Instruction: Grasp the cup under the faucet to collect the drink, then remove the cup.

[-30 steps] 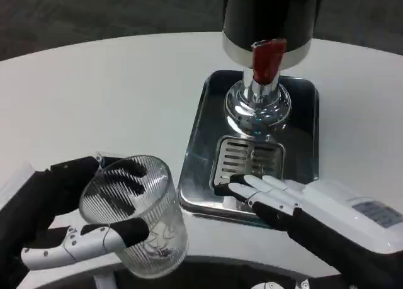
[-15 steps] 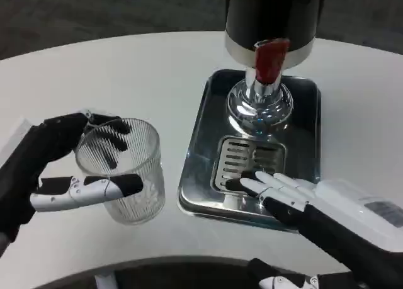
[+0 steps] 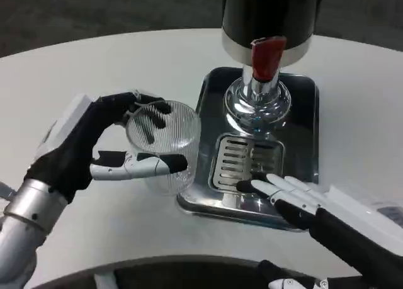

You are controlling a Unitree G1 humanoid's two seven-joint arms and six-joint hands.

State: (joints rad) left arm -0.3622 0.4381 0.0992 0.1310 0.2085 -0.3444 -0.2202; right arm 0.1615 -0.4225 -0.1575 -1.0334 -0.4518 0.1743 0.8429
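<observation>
A clear ribbed glass cup [image 3: 165, 144] is gripped by my left hand [image 3: 94, 147], with fingers wrapped round its far side and the thumb across its near side. The cup is held in the air just left of the steel drip tray [image 3: 208, 106], close to the tray's left rim. The dispenser [image 3: 267, 18] has a black body, a red tap lever [image 3: 266, 57] and a chrome base [image 3: 258, 106] above the slotted grate [image 3: 242, 163]. My right hand [image 3: 296, 198] lies flat with fingers stretched over the tray's front edge, holding nothing.
The round white table [image 3: 94, 75] spreads to the left and back. Its front edge curves just below my hands, with dark floor beyond.
My left hand has carried the cup to the right, from the table's front edge to beside the tray. The right hand has hardly moved.
</observation>
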